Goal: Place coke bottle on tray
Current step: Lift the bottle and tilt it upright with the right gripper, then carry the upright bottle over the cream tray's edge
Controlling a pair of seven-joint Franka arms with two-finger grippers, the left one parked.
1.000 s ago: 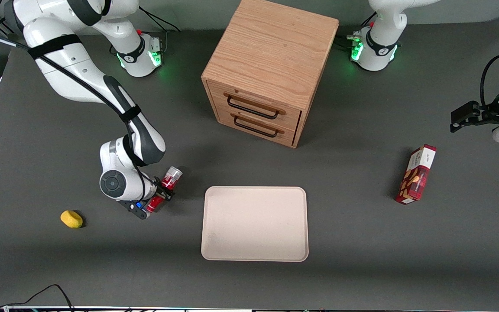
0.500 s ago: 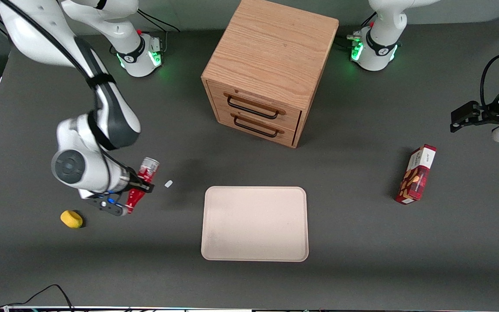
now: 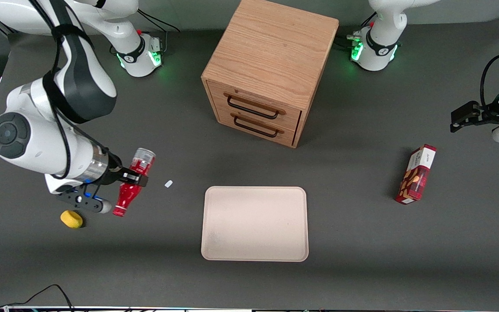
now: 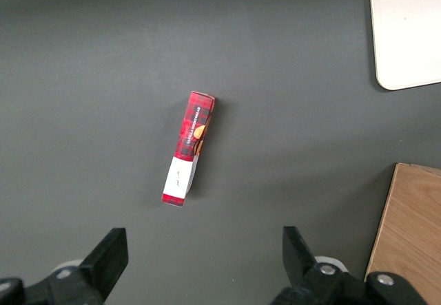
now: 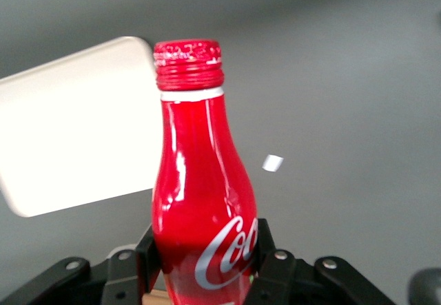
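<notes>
Front view, scanning from my end of the table across. A yellow lump (image 3: 71, 219) is lying on the dark table (image 3: 362, 242), nearest my arm. Just beside it and above the tabletop, my gripper (image 3: 129, 178) is holding the coke bottle (image 3: 131, 183) off the surface. My fingers (image 3: 139, 179) are clamping the bottle around its body, one on each side; the silver-grey base is pointing away from the front camera and the red cap is pointing toward it, so the bottle is hanging tilted, not upright.

A small white scrap (image 3: 168, 183) is lying on the table between the bottle and the tray (image 3: 254, 223). The tray is sitting flat, apart from the bottle.

The wooden drawer cabinet (image 3: 269, 69) is standing farther from the front camera than the tray. A red snack box (image 3: 416, 174) is lying toward the parked arm's end.

Right wrist view: bottle (image 5: 200, 202) is sitting squeezed between my two finger pads (image 5: 270, 267), script logo facing the lens, cap end sticking well clear of them. Tray corner (image 5: 76, 126) and the white scrap (image 5: 273, 162) are showing past the bottle.
</notes>
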